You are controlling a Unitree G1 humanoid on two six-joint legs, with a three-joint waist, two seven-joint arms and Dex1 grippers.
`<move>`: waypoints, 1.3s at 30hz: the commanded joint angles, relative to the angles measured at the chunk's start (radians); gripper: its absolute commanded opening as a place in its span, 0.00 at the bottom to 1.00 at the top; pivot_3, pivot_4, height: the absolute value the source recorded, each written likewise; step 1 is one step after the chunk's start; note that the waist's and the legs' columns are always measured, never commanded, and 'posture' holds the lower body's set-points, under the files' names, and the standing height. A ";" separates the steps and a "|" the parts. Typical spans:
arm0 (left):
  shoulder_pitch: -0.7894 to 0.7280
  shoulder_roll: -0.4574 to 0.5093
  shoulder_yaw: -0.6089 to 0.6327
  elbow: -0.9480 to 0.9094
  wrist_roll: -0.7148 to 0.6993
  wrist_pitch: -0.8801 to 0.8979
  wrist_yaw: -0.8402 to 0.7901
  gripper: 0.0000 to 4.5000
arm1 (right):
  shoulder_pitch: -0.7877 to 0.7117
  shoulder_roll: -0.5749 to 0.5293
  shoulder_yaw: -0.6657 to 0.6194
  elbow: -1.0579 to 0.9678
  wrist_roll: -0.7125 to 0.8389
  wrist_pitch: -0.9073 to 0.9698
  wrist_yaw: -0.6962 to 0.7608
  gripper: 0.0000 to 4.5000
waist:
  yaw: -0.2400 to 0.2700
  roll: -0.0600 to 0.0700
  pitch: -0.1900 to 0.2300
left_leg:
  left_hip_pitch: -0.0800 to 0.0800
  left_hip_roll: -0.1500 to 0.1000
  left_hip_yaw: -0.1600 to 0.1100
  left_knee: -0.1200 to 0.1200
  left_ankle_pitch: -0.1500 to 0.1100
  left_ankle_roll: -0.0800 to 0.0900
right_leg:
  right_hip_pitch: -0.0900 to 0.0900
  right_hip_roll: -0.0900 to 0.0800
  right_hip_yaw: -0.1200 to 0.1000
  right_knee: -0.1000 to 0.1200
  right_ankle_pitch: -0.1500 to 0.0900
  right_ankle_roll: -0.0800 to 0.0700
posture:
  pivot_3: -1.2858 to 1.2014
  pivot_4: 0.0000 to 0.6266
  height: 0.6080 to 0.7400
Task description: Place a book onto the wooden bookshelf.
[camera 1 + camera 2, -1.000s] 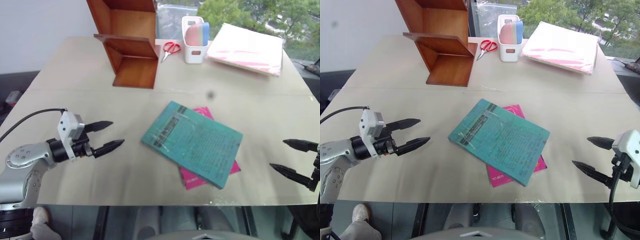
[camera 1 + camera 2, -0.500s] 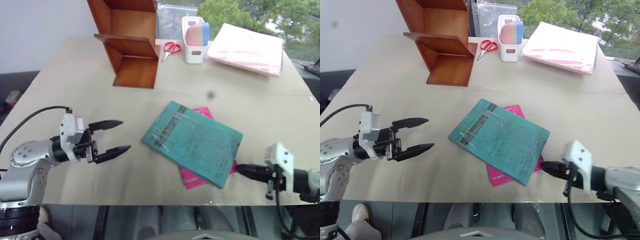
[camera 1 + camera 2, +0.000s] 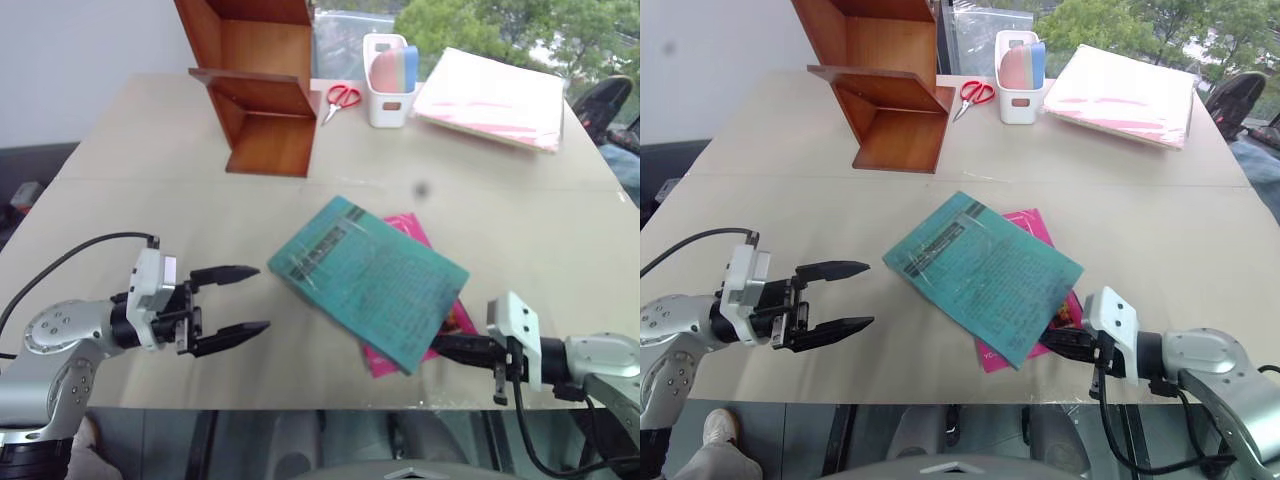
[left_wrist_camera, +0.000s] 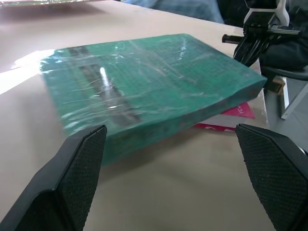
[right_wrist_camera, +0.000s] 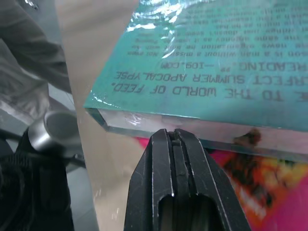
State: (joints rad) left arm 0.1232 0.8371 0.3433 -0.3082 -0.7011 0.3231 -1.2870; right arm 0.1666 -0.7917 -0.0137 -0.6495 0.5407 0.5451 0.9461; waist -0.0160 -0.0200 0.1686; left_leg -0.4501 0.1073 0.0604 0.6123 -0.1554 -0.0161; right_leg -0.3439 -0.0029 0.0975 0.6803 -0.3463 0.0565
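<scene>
Teal book (image 3: 368,281) lies tilted mid-table, on top of a magenta book (image 3: 447,322) that is mostly hidden, only a pink strip and corner sticking out at the near right. Book's near corner sits raised off the pink one in the left wrist view.

Right gripper (image 3: 1055,340) has its fingers pressed together, empty, tips right at the book's near right edge, over the pink cover; right wrist view shows the closed tips against the page edge, can't tell if they actually touch it or slip under.

Left gripper (image 3: 238,301) fingers spread wide, nothing between them, just left of the book and apart from it.

Wooden bookshelf (image 3: 262,85) stands at the far left of the table (image 3: 140,140), top cut off by the frame. Beside it red scissors (image 3: 342,97), a white holder box (image 3: 388,71) with contents hard to make out, then a pale pink folder stack (image 3: 492,96). Far right edge: a dark shape and blue fabric, cut off, unclear.
</scene>
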 commanded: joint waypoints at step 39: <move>-0.145 -0.415 -0.253 0.121 -1.250 0.601 1.443 1.00 | -0.024 -0.081 -0.327 -0.190 0.147 -0.206 0.076 0.85 | 0.008 -0.001 -0.004 | 0.001 -0.003 -0.007 0.006 0.001 0.000 | 0.005 0.001 -0.003 0.005 0.000 0.000 | 0.52 0.24 1.00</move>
State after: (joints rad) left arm -0.0176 0.4304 0.1064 -0.1835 -1.9261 0.9281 0.1486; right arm 0.1477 -0.8607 -0.3302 -0.8258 0.6856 0.3588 1.0162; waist -0.0077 -0.0207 0.1649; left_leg -0.4489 0.1043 0.0525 0.6184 -0.1549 -0.0164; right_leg -0.3385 -0.0021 0.0943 0.6851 -0.3461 0.0563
